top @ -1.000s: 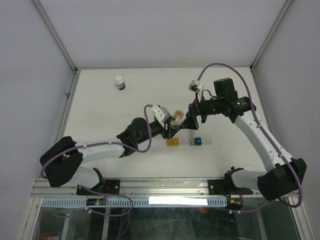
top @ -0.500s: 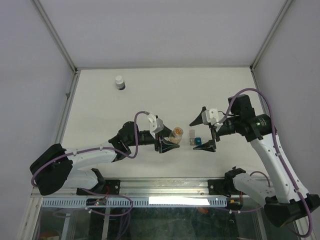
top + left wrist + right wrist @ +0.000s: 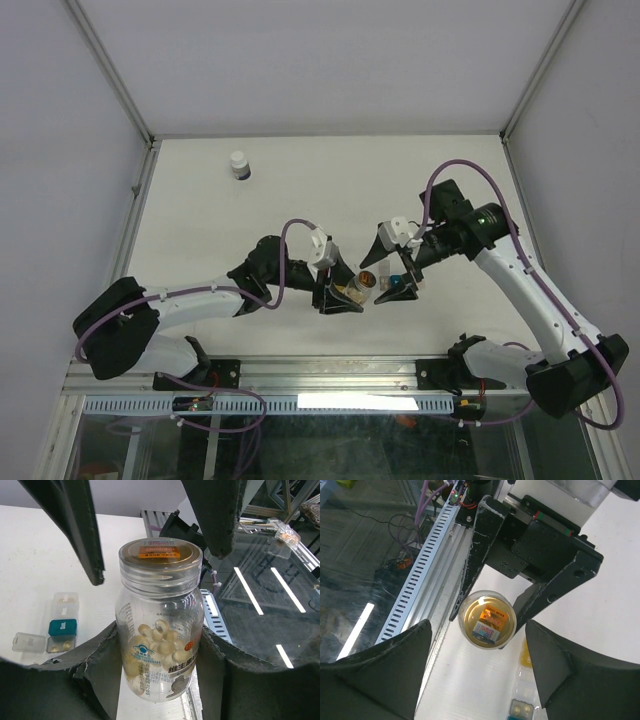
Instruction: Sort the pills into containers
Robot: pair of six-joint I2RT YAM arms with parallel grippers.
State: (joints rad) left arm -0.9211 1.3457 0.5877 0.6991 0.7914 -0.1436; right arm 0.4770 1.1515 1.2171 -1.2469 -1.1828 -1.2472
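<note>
My left gripper (image 3: 340, 292) is shut on a clear bottle (image 3: 356, 290) of pale yellow pills, cap on. In the left wrist view the bottle (image 3: 160, 630) stands upright between my fingers. My right gripper (image 3: 390, 268) is open, its jaws on either side of the bottle's cap (image 3: 486, 620), not touching it. The yellow container (image 3: 61, 644) holds a pill; the teal container (image 3: 62, 627) joins a clear section (image 3: 66, 602). The top view shows the teal one (image 3: 399, 283), partly behind my right fingers, and part of the yellow one. The yellow one (image 3: 526, 659) lies past the bottle in the right wrist view.
A white bottle with a dark band (image 3: 239, 164) stands at the far left of the table. A loose clear lid (image 3: 29, 641) lies beside the pill boxes. The metal rail (image 3: 425, 565) at the table's near edge runs close to the bottle.
My left gripper has brought the bottle nearer the front edge. My right gripper has swung left from beside the pill boxes and now straddles the bottle's cap.
</note>
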